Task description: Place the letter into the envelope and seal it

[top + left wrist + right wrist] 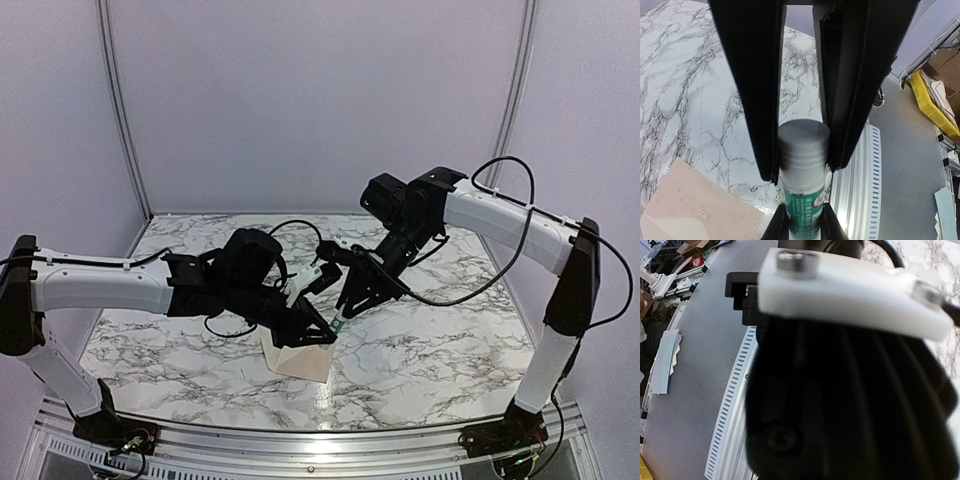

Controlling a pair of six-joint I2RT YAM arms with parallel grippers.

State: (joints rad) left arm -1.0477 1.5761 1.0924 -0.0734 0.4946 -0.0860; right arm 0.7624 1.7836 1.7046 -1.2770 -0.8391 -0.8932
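Pale lilac wall panels enclose a marble-patterned table (450, 350), and both arms reach in to meet above its middle.

1. Work surface. The envelope (298, 358) lies flat on the table toward the near edge, partly under the left arm. The left wrist view shows a peach-toned face with a paler cream strip at its near edge. The letter cannot be told apart as a separate sheet, so it is not possible to say whether it is already inside.

2. Tools. The left gripper (322, 335) hangs over the envelope's far right corner. The right gripper (342, 315) points down and to the left and meets it tip to tip, just beyond that corner.

3. Held item. A glue stick (802, 212) with a green label bridges the two grippers. The left gripper is clamped on its grey base (804, 142). Two dark fingers (832, 227), judged to be those of the right gripper, press against the cap end on both sides. The right wrist view is blocked by black housing and confirms nothing.

4. Governing relation. The stick's long axis runs from one gripper to the other, base toward the left arm and cap toward the right. Uncapping probably calls for separation straight along that axis. The envelope lies directly below, nearer the left gripper.
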